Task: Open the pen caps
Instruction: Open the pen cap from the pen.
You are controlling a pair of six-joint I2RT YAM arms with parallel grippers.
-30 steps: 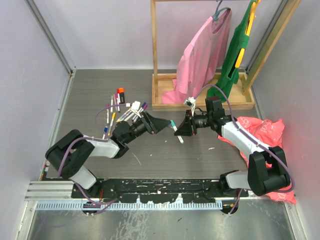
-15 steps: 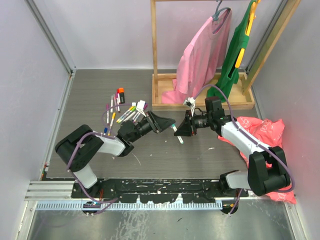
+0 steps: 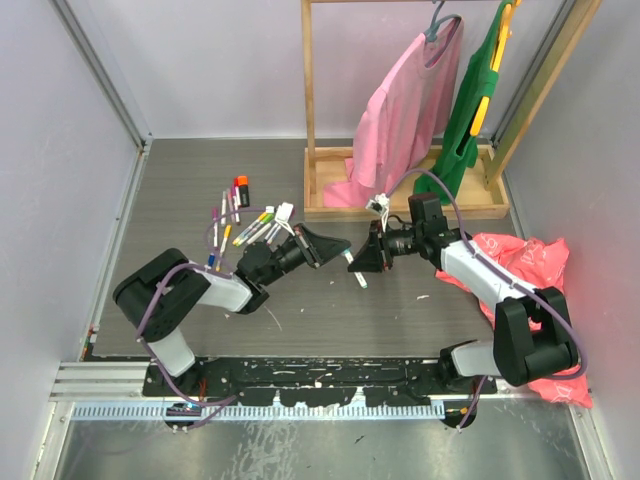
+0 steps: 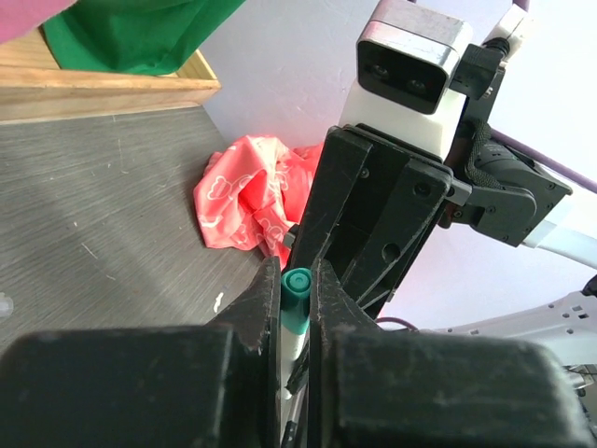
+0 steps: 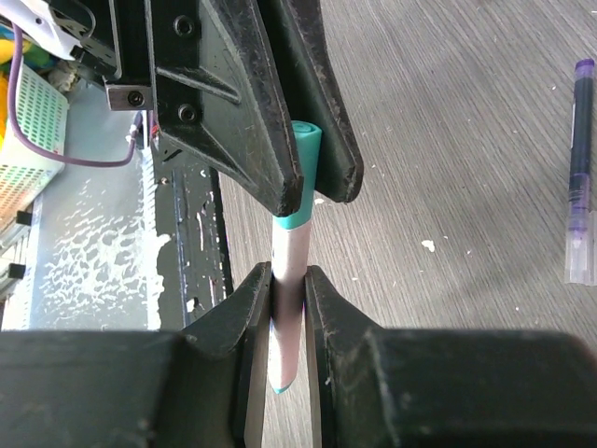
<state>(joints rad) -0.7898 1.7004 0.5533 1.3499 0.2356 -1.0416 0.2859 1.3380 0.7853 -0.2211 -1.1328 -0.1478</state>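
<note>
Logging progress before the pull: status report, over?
Left tool shut on teal cap. Right tool shut on pen barrel. Cap not yet off. Pen between tools; purple pen lies off to the side.

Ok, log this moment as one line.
left gripper: shut on teal cap | right gripper: shut on pen | teal cap: not yet off
</note>
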